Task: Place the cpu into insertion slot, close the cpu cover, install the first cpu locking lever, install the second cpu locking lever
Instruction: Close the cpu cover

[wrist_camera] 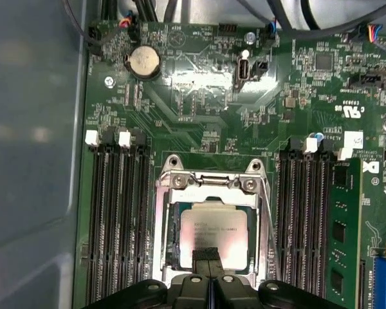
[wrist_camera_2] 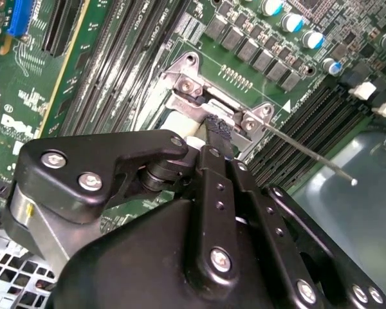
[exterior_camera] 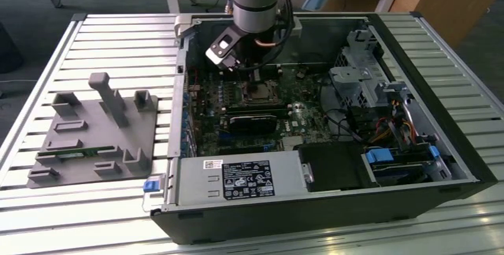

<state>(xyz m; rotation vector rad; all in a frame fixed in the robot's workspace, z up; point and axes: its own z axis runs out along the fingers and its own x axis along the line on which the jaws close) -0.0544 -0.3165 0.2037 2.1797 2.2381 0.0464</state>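
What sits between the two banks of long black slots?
First wrist view: a silver square metal frame with a flat grey square chip in its window.

A: Any print you can read?

B: None clearly. In the exterior view a black label [exterior_camera: 246, 180] with white marks sits on the grey box [exterior_camera: 287, 181], with a small sticker [exterior_camera: 213, 164] beside it. Both are too fine to read.

A: And on the cpu [wrist_camera: 213, 238]?

B: Faint lines cross its top in the first wrist view, illegible. The board [wrist_camera: 199, 96] carries white markings in both wrist views, and a white tag [wrist_camera: 352, 138] in the first, none of it legible.
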